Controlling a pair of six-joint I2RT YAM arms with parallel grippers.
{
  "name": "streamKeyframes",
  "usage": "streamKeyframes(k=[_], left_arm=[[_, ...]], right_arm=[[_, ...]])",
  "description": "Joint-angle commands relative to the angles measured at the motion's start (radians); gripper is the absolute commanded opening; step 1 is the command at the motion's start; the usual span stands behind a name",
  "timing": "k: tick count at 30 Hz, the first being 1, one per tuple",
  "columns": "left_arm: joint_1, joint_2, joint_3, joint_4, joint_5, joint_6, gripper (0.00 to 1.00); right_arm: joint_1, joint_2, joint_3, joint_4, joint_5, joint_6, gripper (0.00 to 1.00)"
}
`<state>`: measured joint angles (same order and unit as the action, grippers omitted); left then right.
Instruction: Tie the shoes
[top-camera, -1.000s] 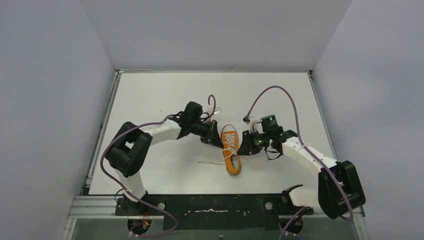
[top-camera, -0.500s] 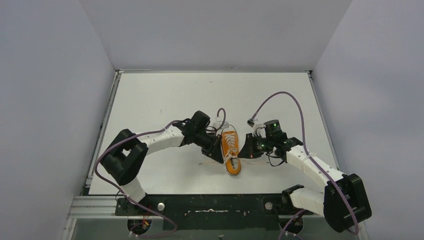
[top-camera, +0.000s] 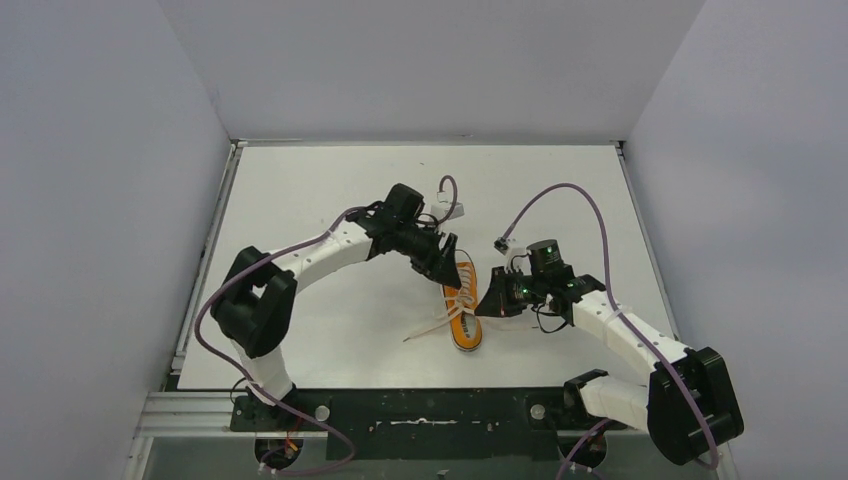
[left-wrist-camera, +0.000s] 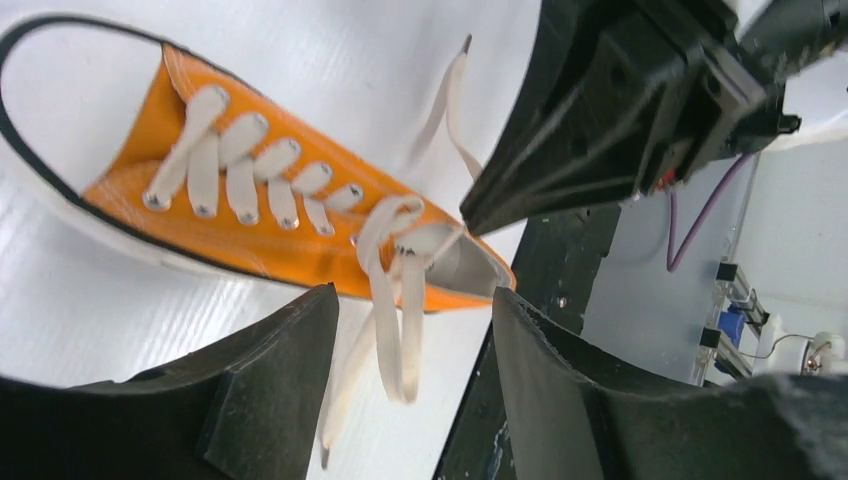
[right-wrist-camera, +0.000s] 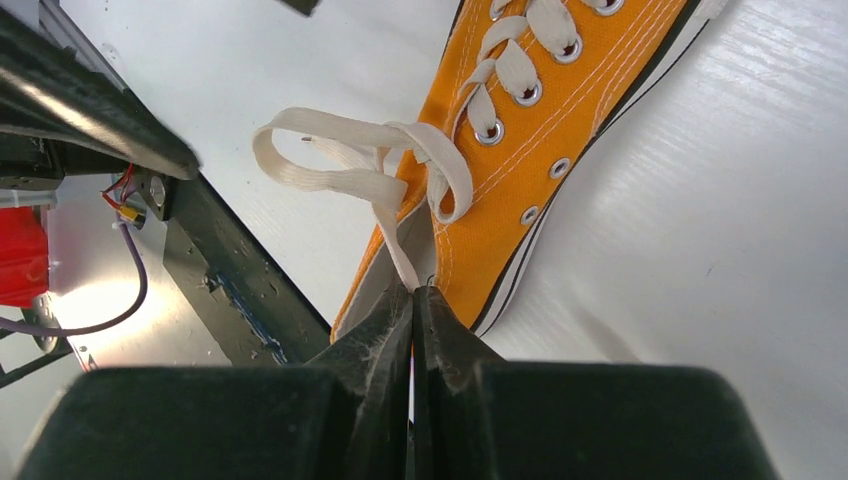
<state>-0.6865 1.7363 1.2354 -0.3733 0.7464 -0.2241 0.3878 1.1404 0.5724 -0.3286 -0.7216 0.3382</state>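
The shoe (top-camera: 462, 308) is one small orange sneaker lying on the white table, toe toward the far side. My left gripper (top-camera: 446, 264) hovers over its laces, open. In the left wrist view a whitish lace loop (left-wrist-camera: 398, 330) hangs free between the fingers of that gripper (left-wrist-camera: 412, 300), touching neither. My right gripper (top-camera: 491, 303) sits at the shoe's right side, by the collar. In the right wrist view this gripper (right-wrist-camera: 412, 291) is shut on a lace strand that runs from a loose knot (right-wrist-camera: 420, 150) at the top eyelets of the shoe (right-wrist-camera: 545, 110). A lace end (top-camera: 428, 329) trails left on the table.
A black rail (top-camera: 430, 410) runs along the table's near edge, close to the shoe's heel. Grey walls enclose the left, right and far sides. Purple cables (top-camera: 560, 190) arch above both wrists.
My left gripper has opened, let go of the lace and drawn back from the shoe's left side toward its toe. The right gripper has stayed shut on its strand.
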Motion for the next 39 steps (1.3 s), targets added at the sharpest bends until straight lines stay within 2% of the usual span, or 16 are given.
streamKeyframes(k=[1,10,21,25,26,28,30,39], left_arm=[[-0.013,0.124,0.108,0.027,0.072,-0.002,0.56],[-0.033,0.208,0.115,0.081,0.121,-0.036,0.55],[-0.025,0.179,0.050,0.209,0.241,-0.142,0.25],[-0.025,0.173,0.040,0.212,0.257,-0.138,0.22],[-0.025,0.165,0.036,0.197,0.236,-0.122,0.22],[-0.019,0.141,0.021,0.187,0.186,-0.098,0.34],[-0.002,0.122,0.005,0.220,0.168,-0.111,0.41],[0.025,0.144,0.048,0.176,0.093,-0.071,0.52]], right_arm=[[0.011,-0.010,0.033,0.025,0.005,0.003,0.00],[0.019,-0.008,0.035,0.043,0.027,0.019,0.00],[0.021,-0.032,0.041,0.092,0.076,0.087,0.00],[0.023,-0.020,0.040,0.094,0.071,0.088,0.00],[0.024,-0.018,0.040,0.094,0.069,0.088,0.00],[0.025,-0.016,0.040,0.089,0.067,0.084,0.00],[0.025,-0.018,0.039,0.085,0.064,0.084,0.00],[0.034,-0.020,0.037,0.072,0.067,0.081,0.00]])
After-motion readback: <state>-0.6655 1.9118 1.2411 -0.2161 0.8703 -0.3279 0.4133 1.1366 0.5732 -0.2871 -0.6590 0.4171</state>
